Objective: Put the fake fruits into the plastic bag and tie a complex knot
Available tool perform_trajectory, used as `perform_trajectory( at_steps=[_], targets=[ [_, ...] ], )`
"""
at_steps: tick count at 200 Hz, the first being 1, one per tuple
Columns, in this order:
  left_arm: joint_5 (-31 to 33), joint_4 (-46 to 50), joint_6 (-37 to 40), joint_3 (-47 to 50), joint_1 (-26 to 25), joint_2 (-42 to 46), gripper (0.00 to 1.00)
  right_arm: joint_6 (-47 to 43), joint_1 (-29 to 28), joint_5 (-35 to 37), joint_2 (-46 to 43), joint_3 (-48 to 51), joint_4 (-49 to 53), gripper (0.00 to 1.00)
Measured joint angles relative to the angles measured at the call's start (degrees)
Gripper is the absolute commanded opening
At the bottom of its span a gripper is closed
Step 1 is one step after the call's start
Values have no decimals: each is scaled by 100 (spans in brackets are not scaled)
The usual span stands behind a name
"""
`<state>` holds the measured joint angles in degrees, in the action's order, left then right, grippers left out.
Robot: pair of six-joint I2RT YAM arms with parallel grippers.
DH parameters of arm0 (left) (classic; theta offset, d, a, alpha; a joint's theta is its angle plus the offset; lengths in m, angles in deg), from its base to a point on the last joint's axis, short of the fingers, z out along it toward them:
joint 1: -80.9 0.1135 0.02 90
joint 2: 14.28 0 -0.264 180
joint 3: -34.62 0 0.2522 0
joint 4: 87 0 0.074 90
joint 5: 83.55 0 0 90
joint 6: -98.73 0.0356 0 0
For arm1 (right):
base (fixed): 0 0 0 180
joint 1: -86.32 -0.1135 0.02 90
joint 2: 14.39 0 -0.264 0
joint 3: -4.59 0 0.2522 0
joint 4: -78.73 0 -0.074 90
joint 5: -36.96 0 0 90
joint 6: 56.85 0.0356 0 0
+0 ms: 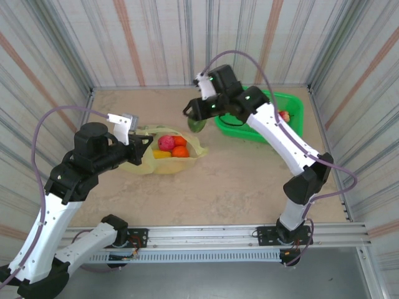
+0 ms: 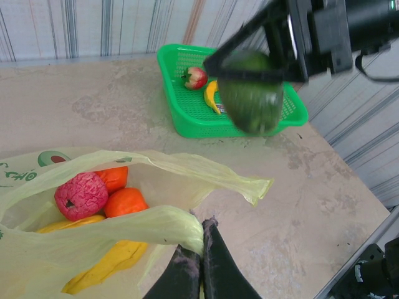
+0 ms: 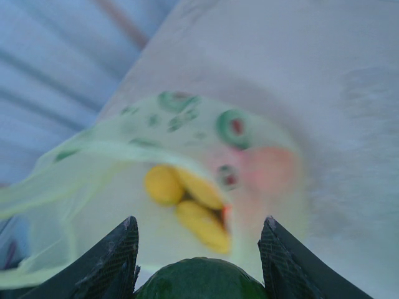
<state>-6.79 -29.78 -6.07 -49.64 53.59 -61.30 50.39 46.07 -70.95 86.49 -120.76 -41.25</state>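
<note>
While the right gripper (image 3: 199,249) has its jaws partway apart and clamped on the green fruit (image 2: 252,93), the left gripper (image 2: 201,261) has its jaws pressed together, pinching a fold of the bag (image 2: 156,224) at its near rim.

The green fruit hangs in the air between the basket (image 2: 187,118) and the bag's open mouth, clear of both. It looks like hollow moulded plastic, so I judge it light and rigid, and its gloss suggests it may slip. The hold across its widest part seems the safest one, since a pinch nearer an end could squirt it out.

Beyond the left jaws the bag lies slumped on the table (image 2: 299,187). Its mouth gapes towards the right arm, and the far lip is curled over. The film is thin and limp. It will not stay open unaided, and I expect it to stretch or slide under a hard tug. The rim and handles are the places to take it, never the belly.

Inside the bag sit a pink fruit (image 2: 81,195), two oranges (image 2: 124,202) and a banana (image 2: 106,265), loosely heaped. A strawberry (image 2: 196,78) and another yellow piece are in the basket. The handles are not yet tied.
</note>
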Motion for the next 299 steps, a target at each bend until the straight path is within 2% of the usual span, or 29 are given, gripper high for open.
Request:
perform_trajectory(
  at_steps=[33, 97, 126, 140, 161, 211, 238, 257, 267, 299],
  targets=[
    [4, 0, 2, 0, 0, 4, 0, -50, -498, -190, 35, 459, -260, 47],
    [44, 2, 2, 0, 0, 44, 0, -337, -857, -645, 546, 651, -356, 47],
    [39, 0, 2, 0, 0, 57, 0, -402, -863, -743, 1285, -2, -107, 46],
    [37, 0, 2, 0, 0, 83, 0, -404, -863, -734, 1663, -437, -4, 49],
    [22, 0, 4, 0, 0, 129, 0, -376, -857, -439, 2083, -938, 125, 50],
    [-87, -2, 46, 0, 0, 129, 0, -101, -824, 111, 2420, -1587, 227, 53],
    [-85, -15, 46, 0, 0, 107, 0, -31, -868, 422, 2424, -1541, 131, 58],
    [-85, -44, 44, 0, 0, 79, 0, 85, -1012, 732, 2352, -986, -173, 74],
    [-85, -48, 44, 0, 0, 55, 0, 160, -1119, 881, 2350, -708, -278, 80],
    [-85, -52, 44, 0, 0, 31, 0, 208, -1373, 1119, 2302, -201, -533, 82]
  ],
)
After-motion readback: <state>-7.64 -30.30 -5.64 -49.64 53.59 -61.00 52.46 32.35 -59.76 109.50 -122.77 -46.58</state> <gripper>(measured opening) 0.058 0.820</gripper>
